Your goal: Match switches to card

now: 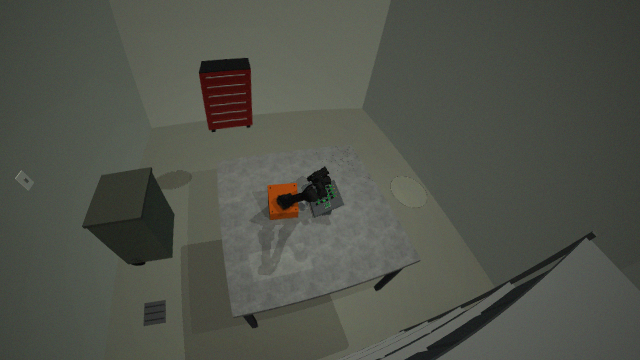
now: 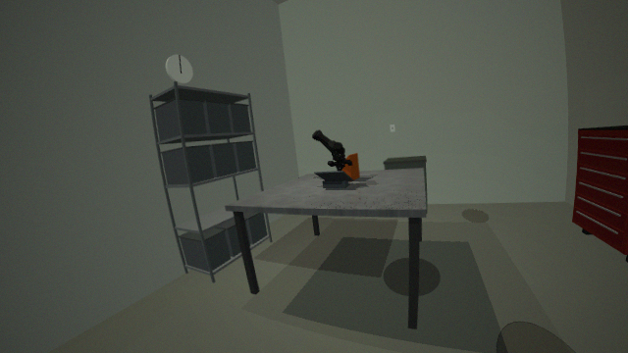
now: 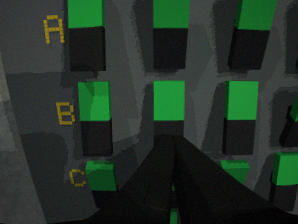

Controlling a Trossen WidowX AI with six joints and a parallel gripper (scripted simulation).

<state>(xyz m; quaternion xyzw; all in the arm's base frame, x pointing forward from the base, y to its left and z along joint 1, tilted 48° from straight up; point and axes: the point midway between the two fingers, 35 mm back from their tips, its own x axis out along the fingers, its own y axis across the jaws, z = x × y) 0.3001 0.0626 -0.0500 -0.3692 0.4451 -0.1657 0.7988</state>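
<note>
The switch panel (image 1: 320, 212) (image 2: 330, 176) (image 3: 35, 95) is a dark grey slanted board with green-and-black rocker switches. In the wrist view, rows A, B and part of C show. My gripper (image 3: 171, 144) is shut with nothing between its fingers. Its tips are over the dark nearer half of the second switch (image 3: 169, 101) in row B and hide part of it; whether they touch it I cannot tell. The first row B switch (image 3: 94, 102) and the third (image 3: 242, 101) stand on either side. The fingers cover much of row C. The small card is outside the wrist view and cannot be made out elsewhere.
The arm stands by an orange block (image 1: 283, 212) (image 2: 354, 166) on the grey table (image 1: 345, 250) (image 2: 388, 198). The row A switches (image 3: 171, 47) lie just beyond row B. A red drawer cabinet (image 1: 227, 100) and a shelf rack stand away from the table.
</note>
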